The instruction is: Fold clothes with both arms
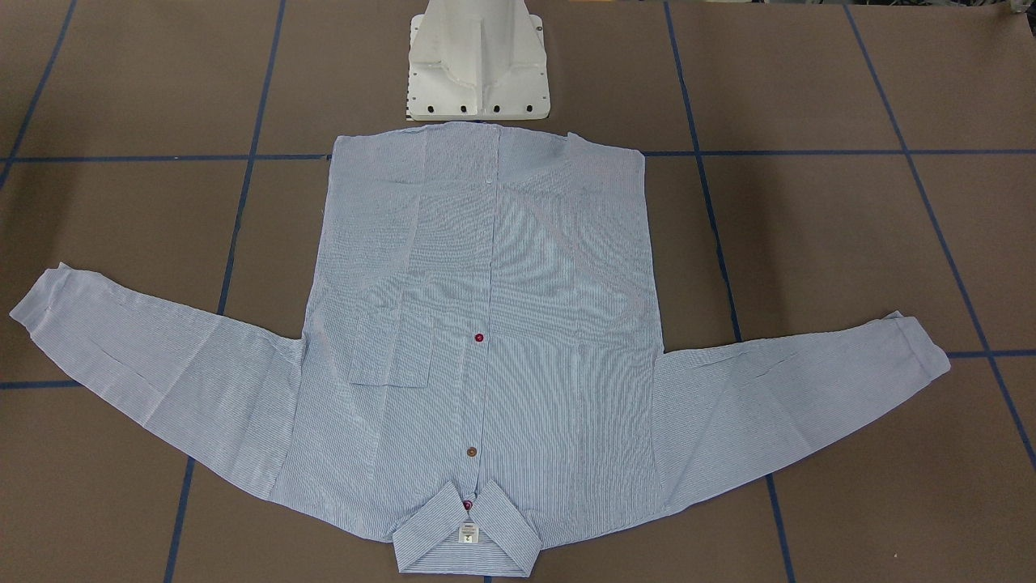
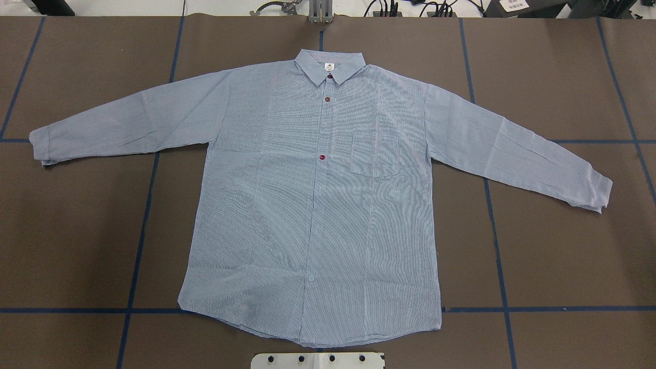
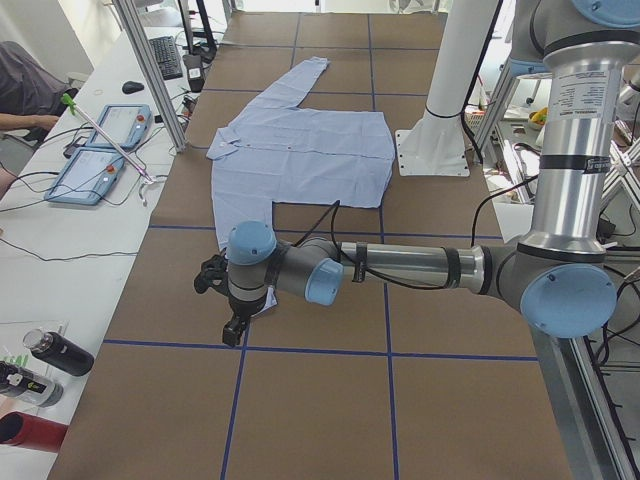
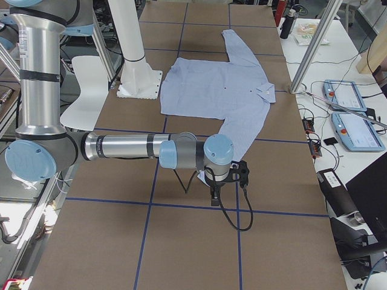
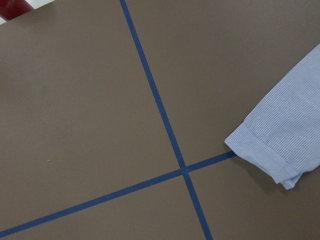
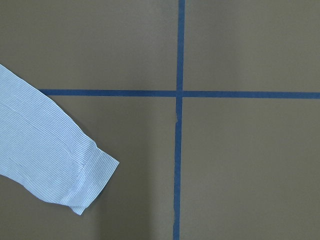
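Note:
The light blue striped shirt [image 2: 287,205] lies flat and buttoned, front up, on the brown table, with its collar [image 1: 468,538] away from the robot and both sleeves spread outward. My left arm reaches low beyond the left sleeve; its gripper [image 3: 232,332] hovers by that cuff [image 5: 272,152], and I cannot tell whether it is open or shut. My right gripper [image 4: 215,197] hangs just past the other cuff [image 6: 87,182], and its state also cannot be told. No fingers show in either wrist view.
The white pedestal base [image 1: 477,73] stands at the shirt's hem. Blue tape lines [image 2: 148,205] grid the table. Along the collar side are aluminium posts, teach pendants [image 3: 100,150], bottles [image 3: 50,352] and a person's arm [image 3: 25,85].

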`<act>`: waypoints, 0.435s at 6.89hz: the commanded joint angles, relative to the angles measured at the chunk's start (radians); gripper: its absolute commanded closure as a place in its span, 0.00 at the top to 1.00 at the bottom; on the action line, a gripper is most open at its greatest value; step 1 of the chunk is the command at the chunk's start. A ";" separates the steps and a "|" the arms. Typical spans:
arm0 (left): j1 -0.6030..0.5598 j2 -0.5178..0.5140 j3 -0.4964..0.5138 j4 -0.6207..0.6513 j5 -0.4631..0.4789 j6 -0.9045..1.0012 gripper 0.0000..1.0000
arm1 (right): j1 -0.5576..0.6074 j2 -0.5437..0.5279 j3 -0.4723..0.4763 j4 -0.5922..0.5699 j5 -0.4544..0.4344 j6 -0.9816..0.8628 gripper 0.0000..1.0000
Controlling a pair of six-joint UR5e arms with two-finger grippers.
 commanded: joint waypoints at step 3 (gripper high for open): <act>-0.017 0.073 -0.099 -0.027 -0.065 0.030 1.00 | 0.004 -0.019 0.021 -0.012 0.004 0.000 1.00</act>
